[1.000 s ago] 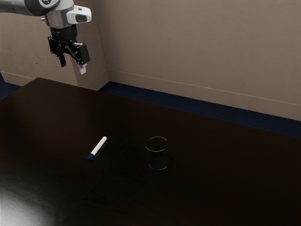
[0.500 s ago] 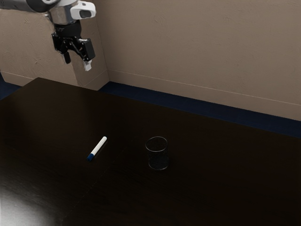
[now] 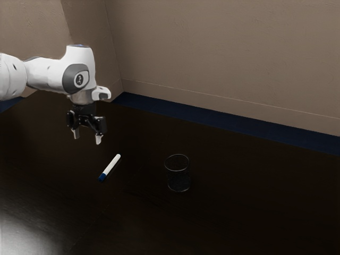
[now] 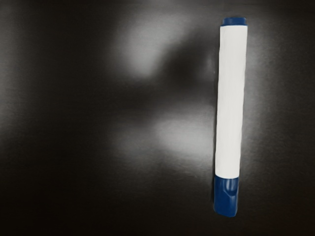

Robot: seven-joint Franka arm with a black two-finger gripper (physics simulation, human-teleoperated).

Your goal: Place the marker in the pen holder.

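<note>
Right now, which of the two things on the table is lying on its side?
The white marker with blue ends; the see-through cup stands upright, its round rim facing up.

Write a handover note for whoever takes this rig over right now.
Gripper: open, holding nothing, above the table.
Blue-capped white marker: lying on the table, not yet grasped.
Clear pen holder: upright, to the exterior view's right of the marker.
Done: no pick or placement.
Left: lower, grasp the marker, lift, carry across, put it in the holder.
</note>
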